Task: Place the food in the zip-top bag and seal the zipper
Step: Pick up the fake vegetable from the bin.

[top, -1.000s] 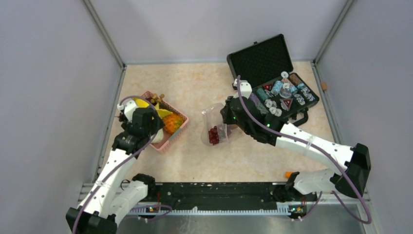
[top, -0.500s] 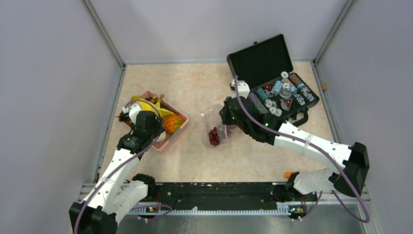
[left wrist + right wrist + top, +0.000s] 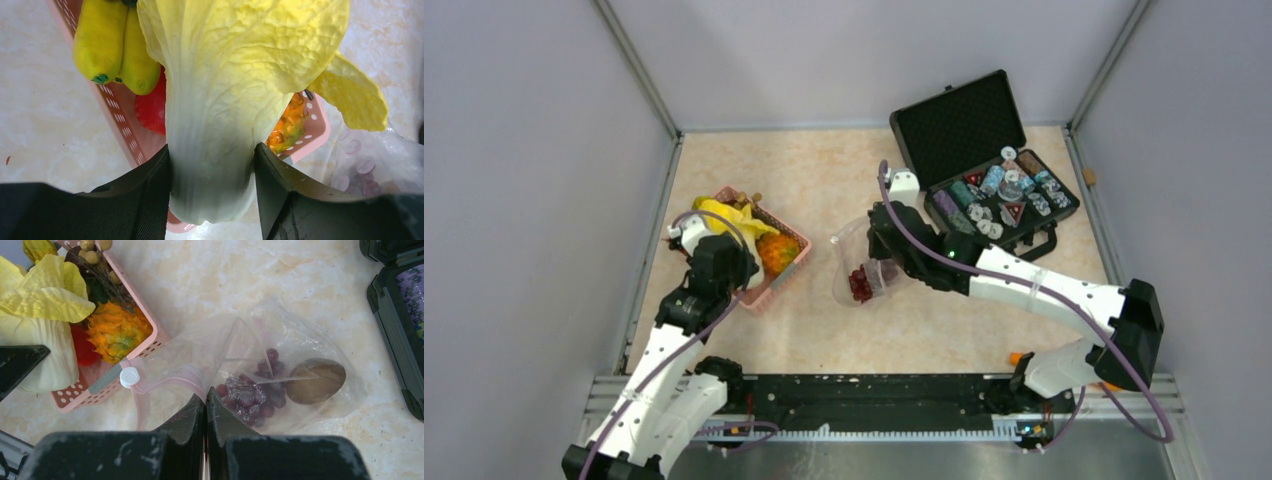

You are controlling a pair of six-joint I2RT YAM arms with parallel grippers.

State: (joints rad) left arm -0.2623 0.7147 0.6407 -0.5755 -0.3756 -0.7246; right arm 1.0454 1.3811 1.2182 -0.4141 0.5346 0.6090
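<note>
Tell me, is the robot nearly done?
Not yet. The grapes and kiwi are inside the zip-top bag. The left gripper clamps a toy cabbage over the pink basket, while the right gripper pinches the bag's edge. The bananas, orange piece and red piece wait in the basket, and the zipper is unsealed.

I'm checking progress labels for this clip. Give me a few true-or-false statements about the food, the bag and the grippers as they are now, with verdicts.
1. The left gripper grips a toy cabbage by its pale stem. True.
2. The zip-top bag is empty. False: a grape bunch and a brown kiwi lie inside it.
3. The right gripper is shut on the edge of the zip-top bag. True.
4. The black case has its lid closed. False: the lid stands open, and small items show inside the case.
</note>
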